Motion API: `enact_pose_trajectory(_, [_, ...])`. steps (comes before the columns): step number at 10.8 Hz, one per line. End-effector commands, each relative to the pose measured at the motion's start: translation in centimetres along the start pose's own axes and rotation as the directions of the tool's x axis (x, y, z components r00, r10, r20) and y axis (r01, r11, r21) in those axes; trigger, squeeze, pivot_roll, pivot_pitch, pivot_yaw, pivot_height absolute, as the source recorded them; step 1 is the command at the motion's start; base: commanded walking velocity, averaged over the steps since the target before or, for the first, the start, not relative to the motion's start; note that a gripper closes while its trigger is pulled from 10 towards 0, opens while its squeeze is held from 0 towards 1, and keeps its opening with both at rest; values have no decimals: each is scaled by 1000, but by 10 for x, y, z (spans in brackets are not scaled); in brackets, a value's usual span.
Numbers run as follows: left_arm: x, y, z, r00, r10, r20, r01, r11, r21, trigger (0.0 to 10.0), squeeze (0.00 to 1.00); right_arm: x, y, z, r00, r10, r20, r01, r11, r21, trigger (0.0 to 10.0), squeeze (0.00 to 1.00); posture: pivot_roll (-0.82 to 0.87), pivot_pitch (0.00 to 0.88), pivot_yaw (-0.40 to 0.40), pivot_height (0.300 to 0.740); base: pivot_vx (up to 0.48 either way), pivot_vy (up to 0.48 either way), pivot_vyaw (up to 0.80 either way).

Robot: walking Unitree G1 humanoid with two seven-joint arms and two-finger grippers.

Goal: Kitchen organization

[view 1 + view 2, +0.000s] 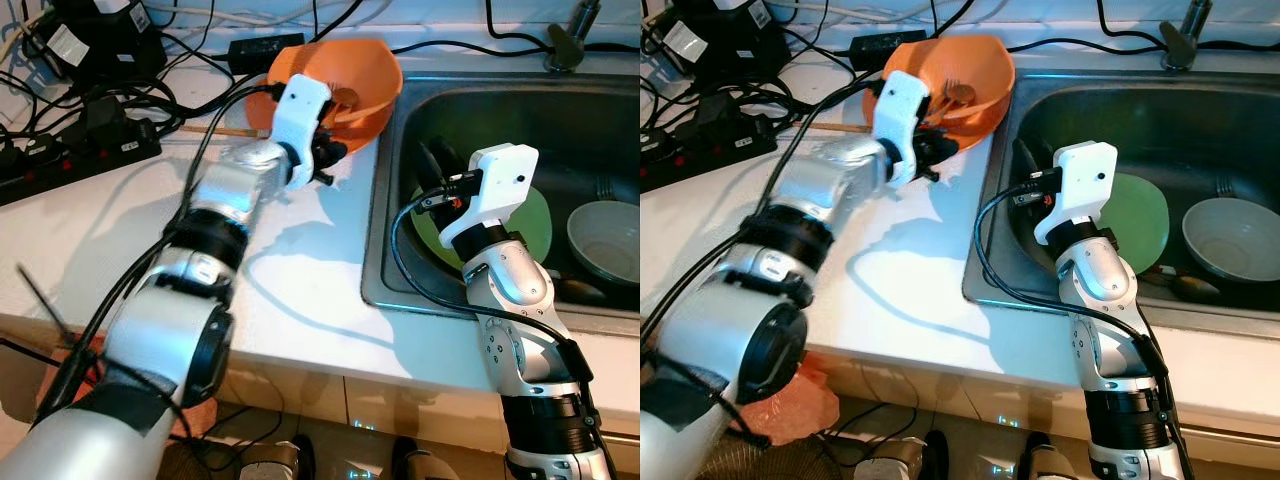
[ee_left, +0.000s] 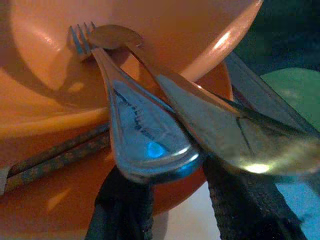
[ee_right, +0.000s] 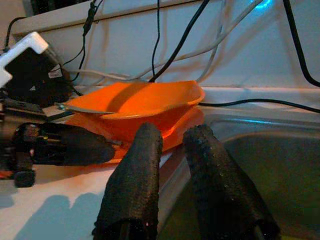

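Note:
An orange bowl (image 1: 365, 75) rests on an orange plate (image 3: 172, 131) on the white counter, beside the sink (image 1: 500, 100). My left gripper (image 1: 330, 150) is at the bowl's near rim, open at the handles of a metal fork (image 2: 82, 37) and a spoon (image 2: 115, 36). Their heads lie inside the bowl against its wall. My right gripper (image 1: 440, 165) is held above the sink near its left wall, its fingers (image 3: 135, 180) close together with nothing between them. Below it in the basin lies a green plate (image 1: 535, 225), and to the right a white bowl (image 1: 605, 240).
A black power strip (image 1: 70, 160) and tangled cables crowd the counter's back left. A pair of chopsticks (image 1: 225, 130) lies by the orange plate. The faucet (image 1: 570, 35) stands behind the sink. More cutlery (image 1: 1185, 285) lies on the sink floor. The counter's front edge (image 1: 300, 345) is near me.

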State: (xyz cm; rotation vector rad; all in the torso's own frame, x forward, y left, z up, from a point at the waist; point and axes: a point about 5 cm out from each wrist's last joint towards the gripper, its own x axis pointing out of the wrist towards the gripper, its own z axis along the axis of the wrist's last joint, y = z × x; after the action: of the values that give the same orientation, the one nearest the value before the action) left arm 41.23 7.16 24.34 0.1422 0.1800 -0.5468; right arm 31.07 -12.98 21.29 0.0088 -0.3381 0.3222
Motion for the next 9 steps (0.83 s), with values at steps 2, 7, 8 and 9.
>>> enact_pose_trajectory(2, [1,1,-1,1000,5,-6,-5,999,-48,10000,0,-11,0,-25,995,-17,-99,19,1000,22,10000,0,80,194,199,740,0,0,0])
enact_pose_trajectory(7, [-8,15,19,999,-4,44,10,991,-131,10000,0,-11,1,-25,995,-11,-99,14,1000,26,10000,0,93,194,191,740,0,0,0])
enact_pose_trajectory(8, [-8,19,14,999,48,16,-46,996,-70,10000,0,-11,1,-26,995,-8,-101,10,1000,27,10000,0,97,192,188,740,0,0,0])
enact_pose_trajectory(9, [-7,19,9,998,65,-2,-65,997,-48,10000,0,-10,1,-26,995,-5,-102,8,1000,27,10000,0,97,193,187,740,0,0,0])
